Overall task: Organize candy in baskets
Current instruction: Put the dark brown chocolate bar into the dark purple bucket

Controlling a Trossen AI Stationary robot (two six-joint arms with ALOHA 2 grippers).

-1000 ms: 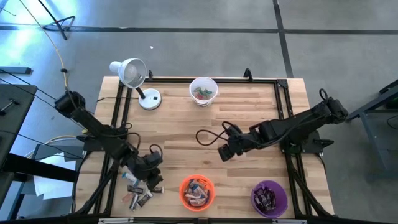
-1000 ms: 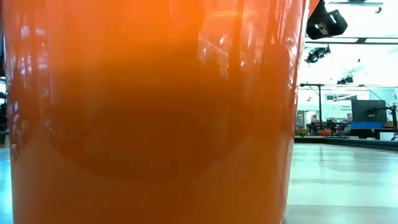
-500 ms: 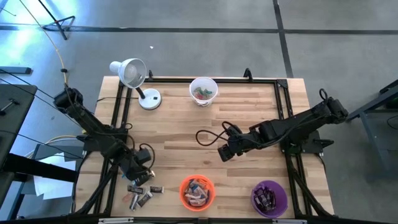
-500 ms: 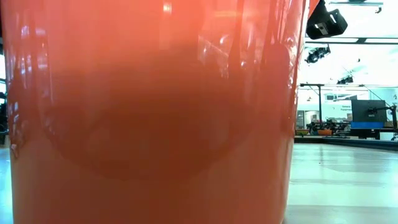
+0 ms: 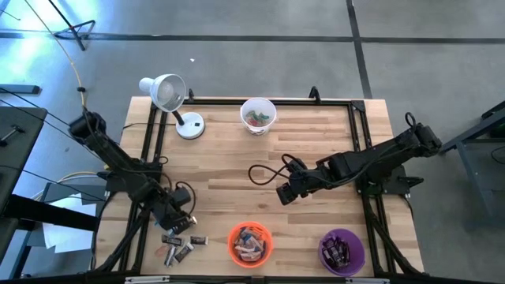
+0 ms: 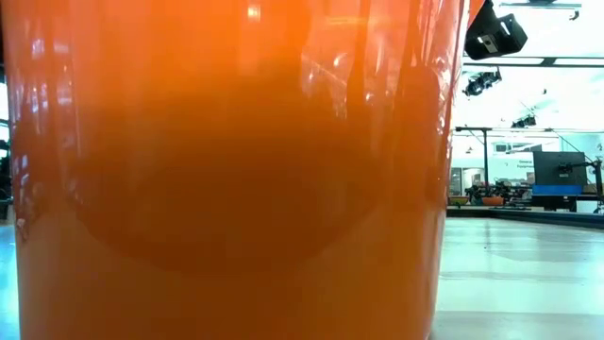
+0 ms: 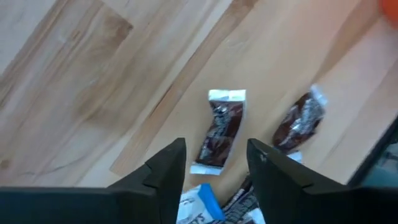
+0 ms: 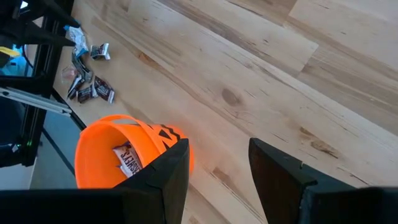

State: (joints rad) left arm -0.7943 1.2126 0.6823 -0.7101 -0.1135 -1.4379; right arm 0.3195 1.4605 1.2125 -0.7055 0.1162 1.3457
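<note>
High view, your inventory starting from the candy: a small cluster of loose wrapped candy lies on the wooden table near its front left corner, just left of the orange basket. The left wrist view lists two dark brown wrapped bars, one lying between the fingers' line of sight and one beside it, plus a blue-and-white wrapper at the picture's lower edge.

Baskets, three on your table:
- Orange basket, front edge, centre; holds several wrapped pieces. It fills nearly all of the low view; the right wrist view shows it with a wrapped bar inside.
- Purple basket, front right; holds dark wrapped pieces.
- White basket, back edge, centre; holds red and green pieces.

Grippers:
- Left gripper hangs just above the loose cluster; its fingers stand apart with nothing between them, the bar lying on the wood beyond.
- Right gripper sits over mid-table, well apart from all three baskets; its fingers are spread and carry nothing.

Other items: a white desk lamp at the back left corner, and a black cable loop hanging from the right arm.
</note>
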